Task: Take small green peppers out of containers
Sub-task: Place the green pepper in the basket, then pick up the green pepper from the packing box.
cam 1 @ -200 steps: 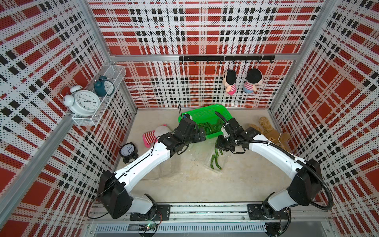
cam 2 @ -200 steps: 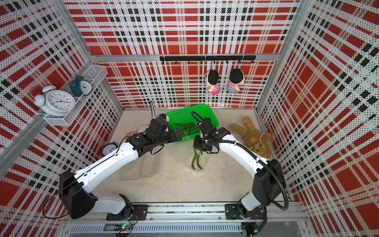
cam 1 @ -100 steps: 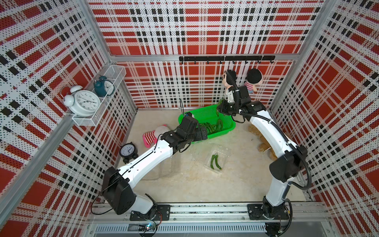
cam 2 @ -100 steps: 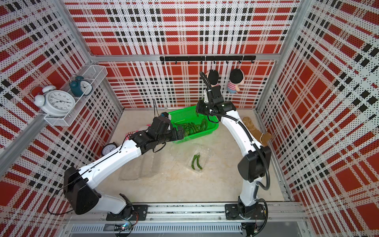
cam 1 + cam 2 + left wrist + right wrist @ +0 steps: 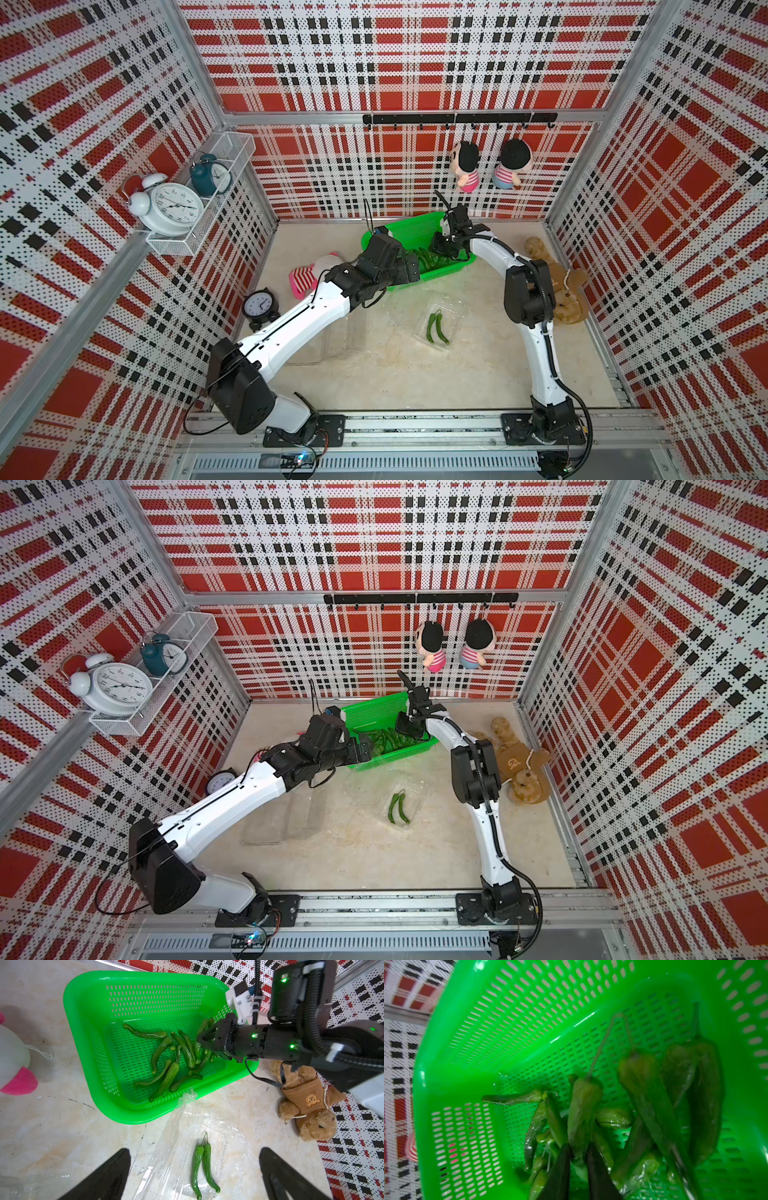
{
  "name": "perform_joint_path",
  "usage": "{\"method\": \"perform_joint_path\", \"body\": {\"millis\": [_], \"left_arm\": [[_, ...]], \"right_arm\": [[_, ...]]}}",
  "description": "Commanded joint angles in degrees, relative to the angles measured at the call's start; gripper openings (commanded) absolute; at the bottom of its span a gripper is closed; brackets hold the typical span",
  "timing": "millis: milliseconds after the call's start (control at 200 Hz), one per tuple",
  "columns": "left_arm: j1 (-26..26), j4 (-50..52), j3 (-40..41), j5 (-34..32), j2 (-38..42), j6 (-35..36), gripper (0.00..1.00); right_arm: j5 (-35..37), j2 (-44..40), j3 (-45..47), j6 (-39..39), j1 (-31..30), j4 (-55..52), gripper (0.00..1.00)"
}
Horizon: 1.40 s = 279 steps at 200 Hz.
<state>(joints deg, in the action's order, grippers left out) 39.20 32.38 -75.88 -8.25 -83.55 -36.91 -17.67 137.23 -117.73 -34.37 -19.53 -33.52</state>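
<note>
**Desk:** While most of the slender, glossy dark-green peppers point(image 5: 178, 1057) lie heaped in the bright green mesh plastic basket point(image 5: 87, 1022), where are the rest?

**Photographer:** Two more peppers point(image 5: 202, 1165) rest side by side in the open clear plastic clamshell box point(image 5: 226, 1147) on the pale worktop point(image 5: 52, 1136).

**Desk:** The tools?

**Photographer:** The right tool point(image 5: 201, 1038) is down inside the basket, fingers narrowly apart at a pepper's end; whether it grips, I cannot tell. The left tool point(image 5: 194, 1150) hovers above that box, wide and empty. A second clear clamshell box point(image 5: 332, 340) lies partly under the left arm.

Green mesh basket point(image 5: 411, 230) at rear ctr, teddy bear point(image 5: 571, 305) by rt wall. White alarm clock point(image 5: 170, 208) & teal clock point(image 5: 210, 178) sit in wire shelf point(image 5: 174, 246).
</note>
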Motion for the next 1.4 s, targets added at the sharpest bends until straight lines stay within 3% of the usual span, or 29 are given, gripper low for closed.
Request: {"method": "perform_joint_path", "body": {"millis": [0, 115, 311, 506, 717, 927, 1393], "left_arm": [[0.85, 0.84, -2.58, -1.29, 0.22, -0.36, 0.99], [1.31, 0.84, -3.37, -2.02, -0.08, -0.71, 0.99], [1.41, 0.17, -5.13, -3.41, -1.19, -0.62, 0.99], [0.88, -1.52, -6.13, -3.43, -2.34, 0.07, 0.99], [0.97, -1.98, -4.58, -3.04, -2.07, 0.78, 0.99], [1.23, -2.23, -1.07, -3.09, 0.72, -0.69, 0.99], [1.14, -1.45, 0.99, -3.82, 3.39, -1.68, 0.99]], "right_arm": [[-0.04, -0.53, -3.29, 1.66, 0.22, -1.65, 0.51], [2.99, -8.07, -1.55, 3.58, 0.27, -3.19, 0.63], [3.01, -24.64, 3.51, 3.09, -0.22, -12.53, 0.66], [2.69, -41.15, 24.01, 0.22, -3.57, -14.61, 0.67], [-0.30, -53.02, 49.33, -5.06, -8.65, -5.68, 0.71], [1.41, -52.21, 56.93, -6.82, -13.78, -1.12, 0.68], [7.61, -37.25, 54.11, -3.93, -16.48, -1.98, 0.61]]}}
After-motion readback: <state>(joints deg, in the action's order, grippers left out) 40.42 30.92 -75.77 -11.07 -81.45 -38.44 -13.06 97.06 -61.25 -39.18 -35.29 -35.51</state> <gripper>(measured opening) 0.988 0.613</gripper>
